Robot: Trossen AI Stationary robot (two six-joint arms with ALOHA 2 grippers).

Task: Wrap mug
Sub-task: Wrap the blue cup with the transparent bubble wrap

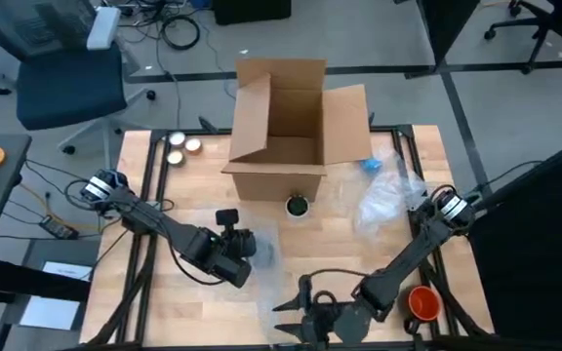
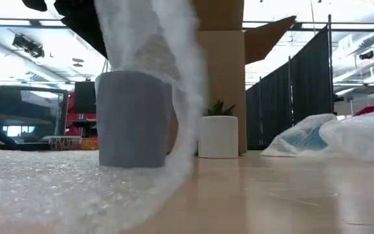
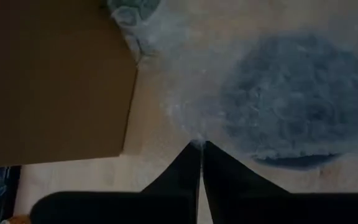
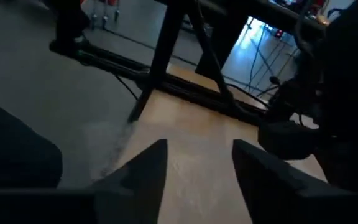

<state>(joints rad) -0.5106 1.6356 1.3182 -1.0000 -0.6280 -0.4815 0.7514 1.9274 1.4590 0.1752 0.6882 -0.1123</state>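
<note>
Two arms over the wooden worktop [image 1: 213, 210]: left claw [image 3: 199, 149] sits mid-worktop, fingers pressed together, pinching a sheet of bubble wrap [image 2: 174, 71] and holding it up so it drapes over the mug [image 2: 134, 120]. Mug is grey-blue, upright on the worktop just in front of the open cardboard box [image 1: 286, 132], seen through the wrap as a dark round blur in the left wrist view [image 3: 297, 102]; in the low view the wrap hangs behind it and down its right side and spreads flat across the wood toward the camera. Right claw [image 4: 194, 158] is low at the near worktop edge, fingers apart, gripping nothing, well clear of the mug. Small white pot with a green plant [image 2: 218, 133] stands just beside the box front, near the mug but not touching. Spare bundle of bubble wrap [image 1: 388, 195] lies on the right side of the worktop next to the box flap. Orange item [image 1: 423, 303] at the near right corner, can't tell what it is
</note>
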